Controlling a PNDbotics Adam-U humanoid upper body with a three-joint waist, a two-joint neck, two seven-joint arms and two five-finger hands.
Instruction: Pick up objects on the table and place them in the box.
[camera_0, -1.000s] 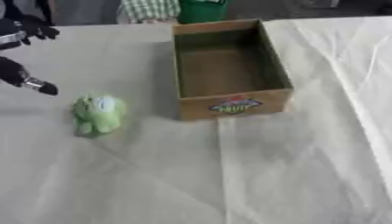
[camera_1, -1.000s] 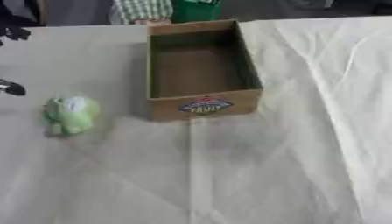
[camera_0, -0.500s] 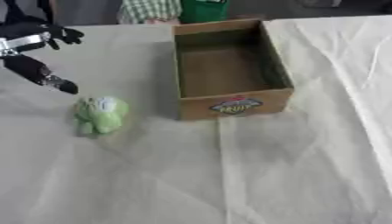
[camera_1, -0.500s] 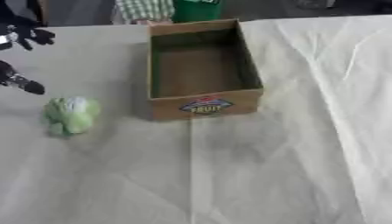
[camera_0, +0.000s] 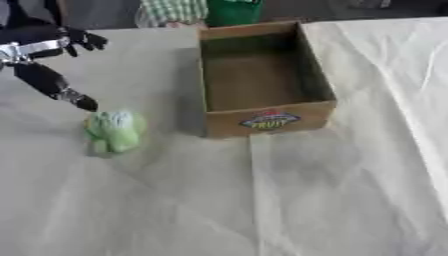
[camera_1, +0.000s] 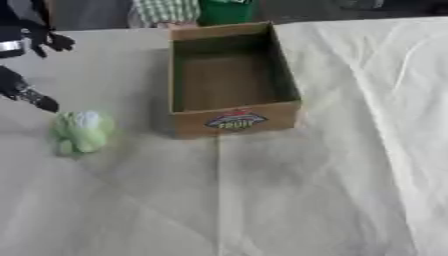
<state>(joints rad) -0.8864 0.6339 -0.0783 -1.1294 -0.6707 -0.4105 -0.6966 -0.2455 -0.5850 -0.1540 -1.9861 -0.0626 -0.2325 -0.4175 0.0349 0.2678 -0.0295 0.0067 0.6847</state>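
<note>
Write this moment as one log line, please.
left hand: open, fingers above green toy | toy: on table, untouched | box: empty | right hand: unseen

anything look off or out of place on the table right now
Nothing stands out. The cardboard box sits upright and open, with nothing visible inside. The green soft toy lies on the cloth to its left, apart from it. The left hand hovers just above the toy, fingers open.

- A creased cream cloth (camera_0: 332, 200) covers the whole surface, spreading right of the robot hand (camera_0: 39, 47).
- A dark band (camera_0: 376, 7) lies beyond its far edge.
</note>
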